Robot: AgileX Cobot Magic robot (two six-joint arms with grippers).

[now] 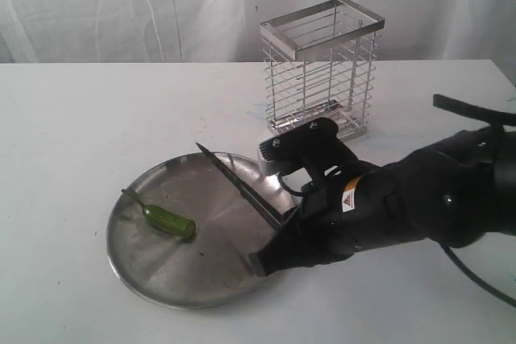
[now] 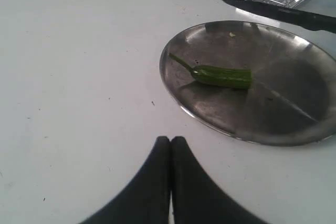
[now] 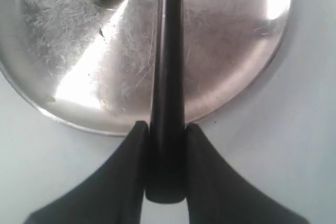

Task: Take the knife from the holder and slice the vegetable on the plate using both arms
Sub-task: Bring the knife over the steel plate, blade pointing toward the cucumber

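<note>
The right gripper (image 3: 166, 128) is clamped on the handle of the black knife (image 1: 239, 185), one finger on each side and the butt end showing between them. From that grip the blade runs forward and upward across the steel plate (image 1: 201, 275), its pointed tip standing above the rim farthest from the gripper. Whether any part of the blade touches the metal cannot be told. The gripper itself sits at the plate's near edge, low over the white tabletop (image 1: 81, 134), at the end of a bulky black arm (image 1: 427, 191) that bears a small white-and-orange label (image 1: 350, 199).

The green vegetable (image 1: 168, 220) lies on the plate, ahead of the right gripper and off to one side of the blade, clear of it. Its thin stem points away from the knife and its blunt end faces the blade.

The chrome wire holder (image 1: 322, 70) stands upright on the tabletop, beyond the right gripper and past the plate's far rim.

The left gripper (image 2: 170, 141) has its fingers pressed together with nothing between them. It hangs over bare tabletop, short of the plate. The vegetable lies ahead of it and the knife crosses beyond that.
</note>
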